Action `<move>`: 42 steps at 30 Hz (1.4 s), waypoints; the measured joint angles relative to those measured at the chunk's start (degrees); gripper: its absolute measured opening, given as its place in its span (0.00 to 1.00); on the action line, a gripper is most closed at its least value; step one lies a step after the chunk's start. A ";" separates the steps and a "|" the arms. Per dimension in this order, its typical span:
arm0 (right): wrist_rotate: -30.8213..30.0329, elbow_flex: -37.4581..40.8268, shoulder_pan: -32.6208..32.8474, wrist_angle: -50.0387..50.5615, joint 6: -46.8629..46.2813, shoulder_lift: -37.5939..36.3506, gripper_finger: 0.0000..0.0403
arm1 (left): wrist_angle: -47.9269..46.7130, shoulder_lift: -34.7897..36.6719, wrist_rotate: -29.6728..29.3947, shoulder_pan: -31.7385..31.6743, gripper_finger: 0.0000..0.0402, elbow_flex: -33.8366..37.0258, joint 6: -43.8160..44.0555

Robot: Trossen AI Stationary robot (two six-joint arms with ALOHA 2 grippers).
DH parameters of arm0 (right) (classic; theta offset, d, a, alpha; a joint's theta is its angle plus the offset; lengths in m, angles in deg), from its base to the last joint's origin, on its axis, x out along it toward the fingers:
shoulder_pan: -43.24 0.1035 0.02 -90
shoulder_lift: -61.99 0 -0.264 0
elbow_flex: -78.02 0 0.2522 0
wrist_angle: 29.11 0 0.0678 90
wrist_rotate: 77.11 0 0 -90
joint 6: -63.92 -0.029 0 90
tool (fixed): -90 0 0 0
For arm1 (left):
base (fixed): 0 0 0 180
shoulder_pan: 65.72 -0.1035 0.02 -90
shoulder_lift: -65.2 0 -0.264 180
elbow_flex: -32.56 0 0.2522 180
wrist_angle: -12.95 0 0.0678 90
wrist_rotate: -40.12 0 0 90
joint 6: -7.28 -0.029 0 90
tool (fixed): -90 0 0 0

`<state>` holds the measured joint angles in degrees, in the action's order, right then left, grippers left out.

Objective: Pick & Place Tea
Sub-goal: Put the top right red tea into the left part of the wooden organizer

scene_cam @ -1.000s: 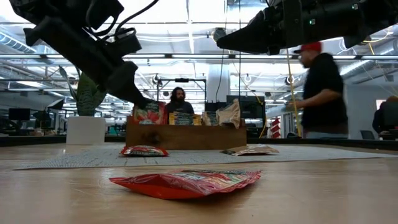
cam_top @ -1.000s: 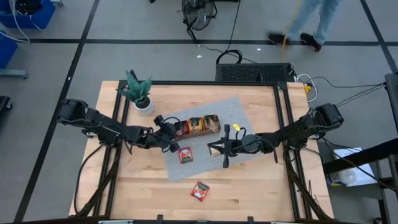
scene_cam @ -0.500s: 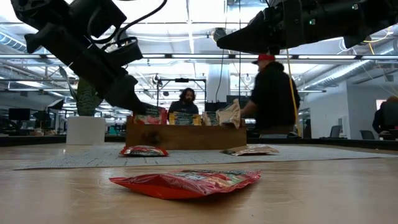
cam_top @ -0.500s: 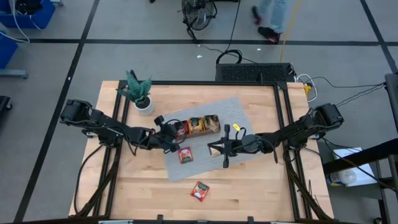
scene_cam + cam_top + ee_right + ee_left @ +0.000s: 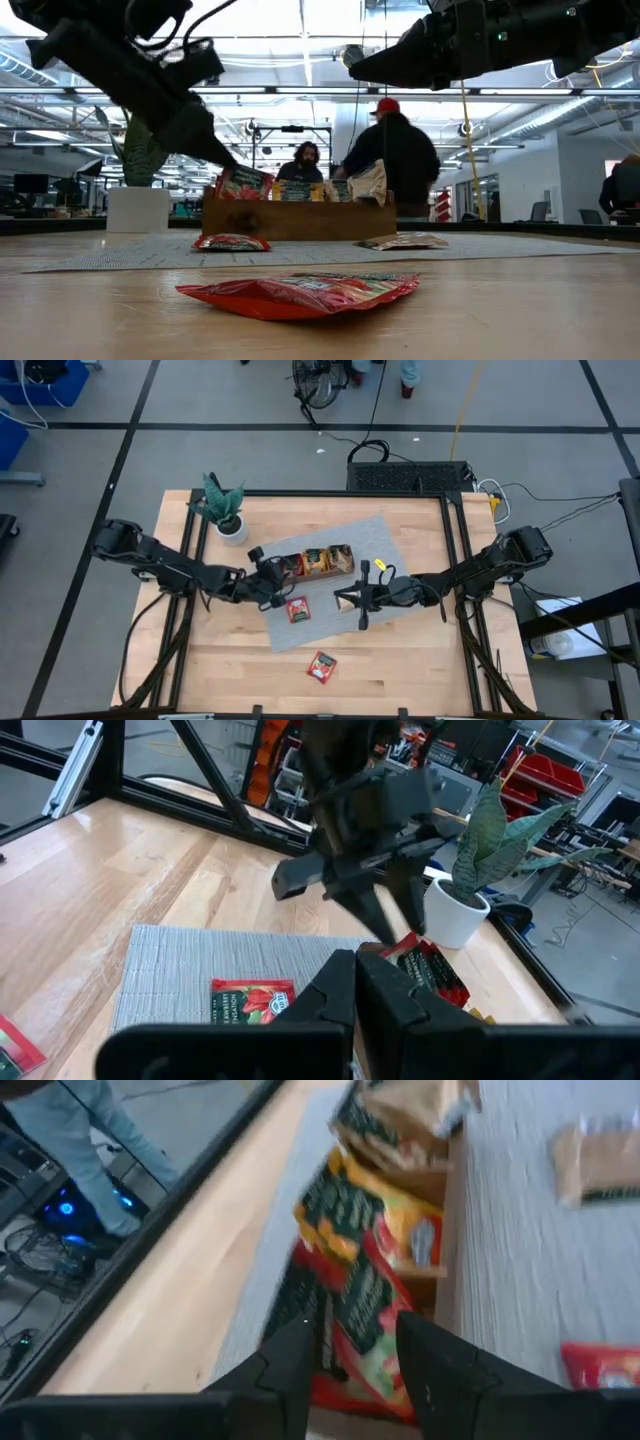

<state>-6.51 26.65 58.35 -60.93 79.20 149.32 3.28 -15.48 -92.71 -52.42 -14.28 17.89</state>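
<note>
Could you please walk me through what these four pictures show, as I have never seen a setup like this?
Two dark robot arms work at a wooden table. One picture looks straight down, one looks level across the tabletop, and two come from cameras on the arms' wrists. On a grey mat stands a wooden tray holding tea sachets. The left gripper is at the tray's end, fingers parted around a red sachet standing in it. The right gripper hangs shut and empty above the mat. Two more red sachets lie flat, one on the mat, one on bare wood. A potted plant stands in a corner.
</note>
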 joint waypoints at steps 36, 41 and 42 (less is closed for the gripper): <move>0.00 0.01 0.00 -0.24 0.38 -0.02 0.00 | -33.38 -9.86 21.79 -7.88 0.01 -24.63 -3.87; 0.00 0.01 0.00 0.45 0.38 -0.02 0.00 | -36.87 -13.76 24.17 -10.86 0.00 -28.00 -4.34; 0.00 0.01 0.00 0.57 0.40 -0.02 0.00 | -37.58 -14.47 24.79 -11.27 0.00 -28.13 -4.39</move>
<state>-6.51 26.66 58.35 -60.36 79.60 149.30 -34.30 -29.96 -67.92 -63.70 -42.41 13.50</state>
